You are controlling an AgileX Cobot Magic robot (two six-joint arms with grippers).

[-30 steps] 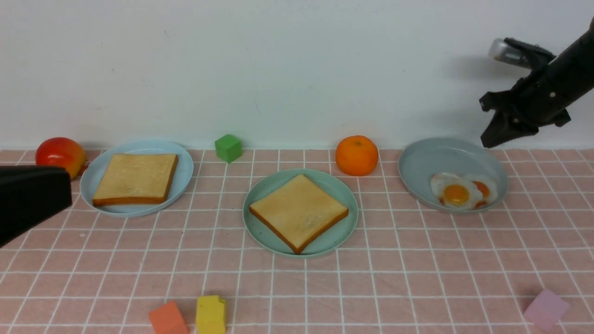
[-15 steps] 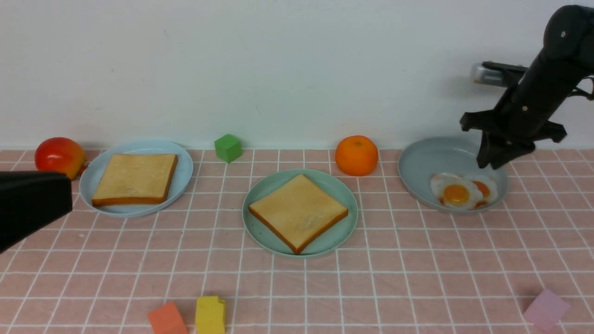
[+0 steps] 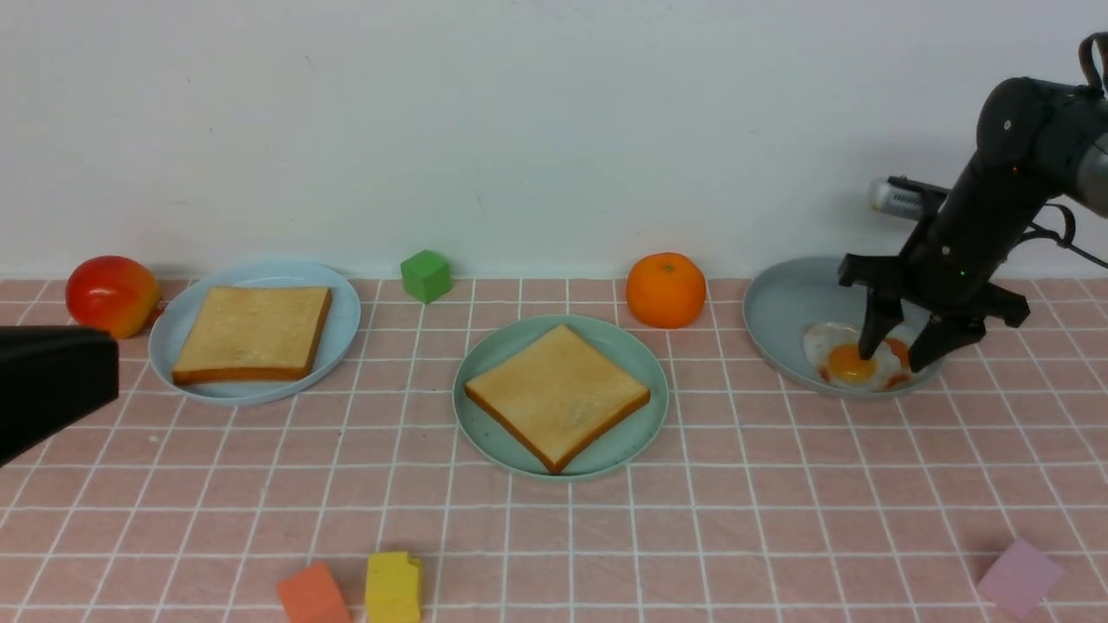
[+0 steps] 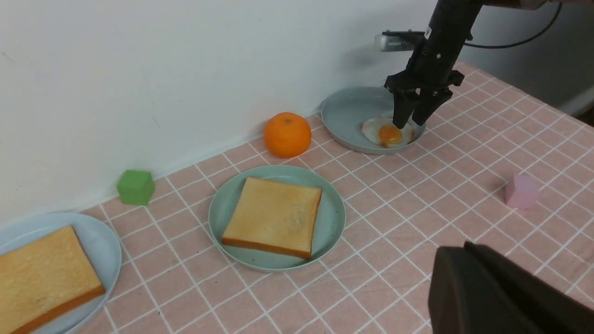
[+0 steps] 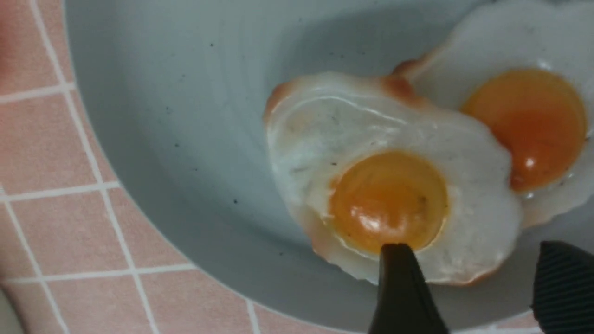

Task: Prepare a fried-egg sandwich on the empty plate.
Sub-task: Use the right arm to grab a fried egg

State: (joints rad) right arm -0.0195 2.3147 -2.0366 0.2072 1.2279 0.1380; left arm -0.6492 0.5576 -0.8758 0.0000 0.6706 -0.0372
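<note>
Bottom toast slice [image 3: 558, 395] sits on mint-green plate [image 3: 645, 363]. Pending: fried egg [image 3: 844, 359] in grey dish [image 3: 788, 303], second toast slice [image 3: 253, 333] on pale blue plate [image 3: 342, 320]. Right gripper [image 3: 893, 359] has jaws open over the egg; left gripper [image 3: 61, 376] is closed.

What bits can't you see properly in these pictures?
Left pincer: front view, cut off by the left edge; jaws hidden.
Darker-yolk egg: right wrist view, partly under the other egg, cut by the edge.
Orange block: front view, cut by the bottom edge.
</note>
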